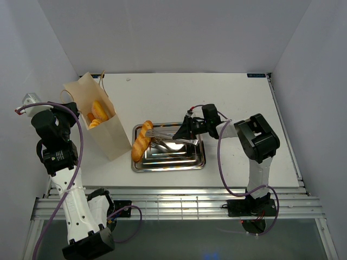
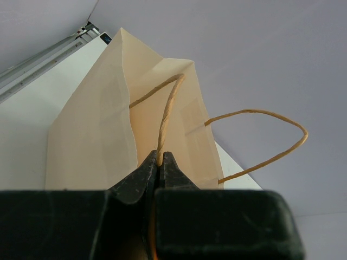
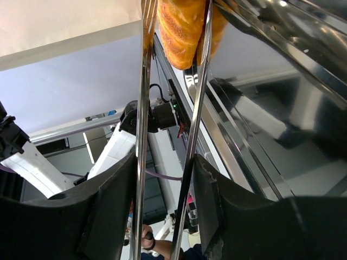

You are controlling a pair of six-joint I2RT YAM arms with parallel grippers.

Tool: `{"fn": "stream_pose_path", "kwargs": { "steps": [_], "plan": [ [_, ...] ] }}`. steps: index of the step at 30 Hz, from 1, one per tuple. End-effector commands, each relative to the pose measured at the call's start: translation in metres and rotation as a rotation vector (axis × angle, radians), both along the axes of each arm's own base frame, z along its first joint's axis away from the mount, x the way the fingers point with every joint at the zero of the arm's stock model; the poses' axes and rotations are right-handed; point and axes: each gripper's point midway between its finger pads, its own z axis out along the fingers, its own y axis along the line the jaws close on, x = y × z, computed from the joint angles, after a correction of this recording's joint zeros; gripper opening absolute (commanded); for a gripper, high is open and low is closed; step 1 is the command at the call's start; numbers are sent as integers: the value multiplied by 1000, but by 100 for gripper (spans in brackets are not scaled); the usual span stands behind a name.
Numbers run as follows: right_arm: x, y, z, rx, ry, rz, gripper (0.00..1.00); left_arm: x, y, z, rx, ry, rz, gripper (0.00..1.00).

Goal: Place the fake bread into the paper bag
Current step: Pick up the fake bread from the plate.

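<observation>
Presently the right end effector (image 1: 185, 132) clamps tongs (image 1: 169, 138) pinching a baguette (image 1: 142, 142) at the tray's (image 1: 196, 163) left rim; its glossy crust may slip.

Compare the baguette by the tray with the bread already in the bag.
The baguette is one long loaf; the bread in the bag is a few shorter, rounder pieces. The baguette is at the left edge of the tray, outside the paper bag; the other pieces sit inside it. The tongs flank the baguette, while nothing touches the bagged pieces. Both are glossy golden-orange.
</observation>
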Motion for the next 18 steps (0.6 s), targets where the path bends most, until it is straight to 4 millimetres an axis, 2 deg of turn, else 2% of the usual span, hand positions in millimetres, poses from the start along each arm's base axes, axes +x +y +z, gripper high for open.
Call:
{"fn": "stream_pose_path", "kwargs": {
  "steps": [1,9,11,12,13,16,18],
  "plan": [
    [3,5,3,10,-40,20,51,-3,-3,11,15,-25,-13,0],
    [7,16,5,44,-48,29,49,-3,-3,13,19,-26,-9,0],
    [7,18,6,53,-36,29,44,-4,-2,14,21,-28,-7,0],
    [8,18,7,61,-45,28,41,-3,-2,14,21,-27,-7,0],
    [8,18,9,64,-44,26,31,-4,-2,14,20,-25,-6,0],
    [6,17,17,81,-66,24,15,-3,-2,12,21,-22,-6,0],
    [3,15,21,85,-73,24,10,-4,-2,12,19,-23,-6,0]
  ]
}}
